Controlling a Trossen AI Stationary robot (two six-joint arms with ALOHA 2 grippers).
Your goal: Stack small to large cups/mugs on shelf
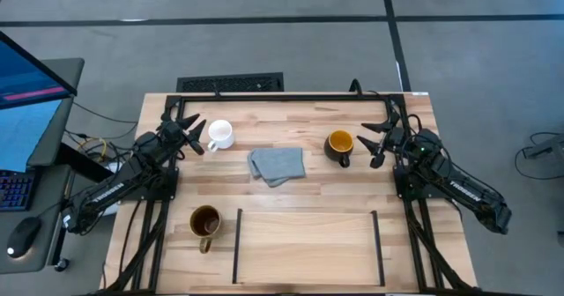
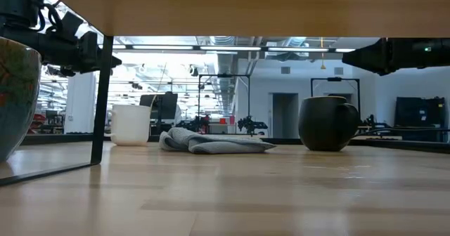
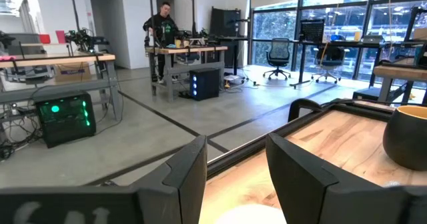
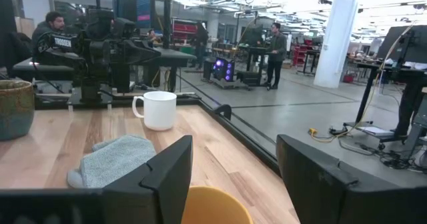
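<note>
The small white mug [image 1: 219, 135] stands on the table at the far left, also in the low view [image 2: 131, 123]. My left gripper [image 1: 194, 135] is open just to its left; its rim shows between the fingers in the left wrist view [image 3: 245, 215]. The dark mug with a yellow-orange inside [image 1: 339, 144] stands at the far right. My right gripper [image 1: 364, 140] is open just to its right, with the yellow inside [image 4: 213, 207] showing between its fingers. The brownish-gold mug [image 1: 204, 223] stands near the left, beside the shelf [image 1: 308, 239].
A crumpled grey cloth [image 1: 278, 165] lies between the white and dark mugs. Two thin black upright bars [image 1: 238, 243] [image 1: 379, 243] bound the shelf area at the near edge. A black frame [image 1: 291, 96] runs along the far edge. People stand in the room beyond.
</note>
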